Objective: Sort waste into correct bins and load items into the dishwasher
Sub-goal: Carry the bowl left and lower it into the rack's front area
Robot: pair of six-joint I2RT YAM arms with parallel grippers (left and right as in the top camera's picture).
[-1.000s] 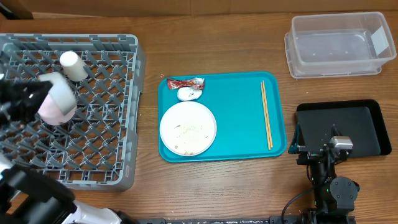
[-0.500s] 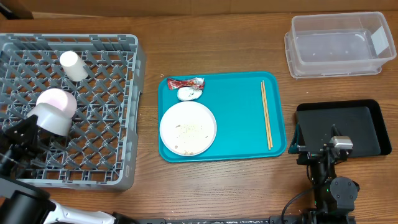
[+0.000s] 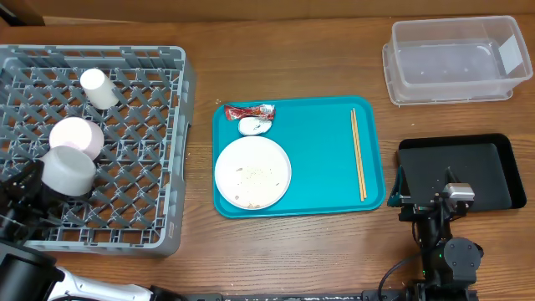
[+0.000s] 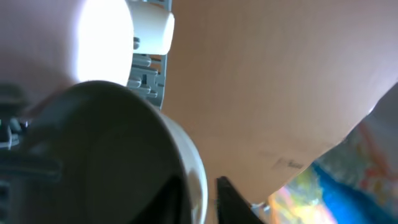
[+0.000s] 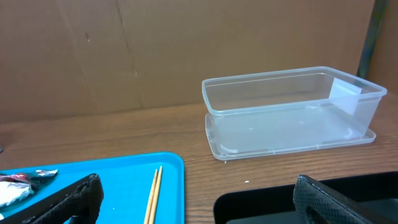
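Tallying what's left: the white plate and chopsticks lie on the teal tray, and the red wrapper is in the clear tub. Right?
No. The overhead view shows the red wrapper on the teal tray too, in its far left corner beyond the white plate; the clear tub holds none. The chopsticks are as you said.

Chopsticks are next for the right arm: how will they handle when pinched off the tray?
The chopsticks look thin, stiff and light, so they are probably easy to lift. They lie flat, side by side on the smooth tray, so they may slide or roll apart when pinched.
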